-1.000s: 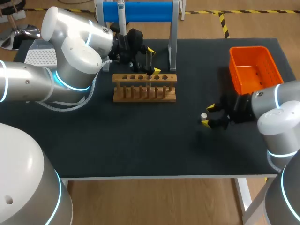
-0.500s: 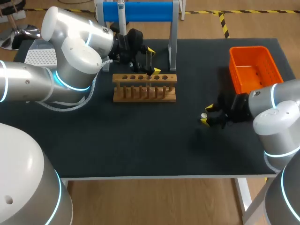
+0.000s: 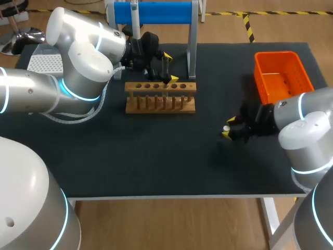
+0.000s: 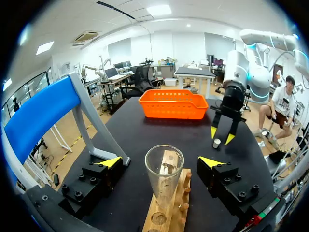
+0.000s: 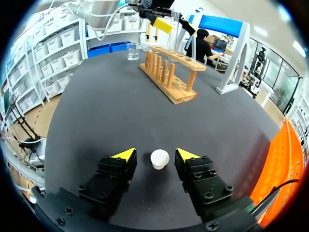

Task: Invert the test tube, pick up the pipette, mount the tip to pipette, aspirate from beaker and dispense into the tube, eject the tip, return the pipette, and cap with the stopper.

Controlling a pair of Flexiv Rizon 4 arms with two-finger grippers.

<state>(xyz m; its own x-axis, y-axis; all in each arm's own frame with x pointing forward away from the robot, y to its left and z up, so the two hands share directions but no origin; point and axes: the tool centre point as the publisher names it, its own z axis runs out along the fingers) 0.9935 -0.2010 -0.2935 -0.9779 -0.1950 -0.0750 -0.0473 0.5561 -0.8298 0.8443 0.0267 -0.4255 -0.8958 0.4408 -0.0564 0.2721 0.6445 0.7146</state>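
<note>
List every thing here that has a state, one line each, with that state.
test tube, upright in the rack, mouth up, uncapped.
stopper, on the table, not gripped.
left gripper, open, fingers either side of the test tube.
right gripper, open, fingers either side of the stopper.
orange basket, looks empty.

lab: glass test tube (image 4: 164, 175), wooden rack (image 3: 160, 103)

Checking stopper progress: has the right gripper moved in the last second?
Yes. The right gripper has edged left, away from the orange basket, now straddling the stopper.
</note>
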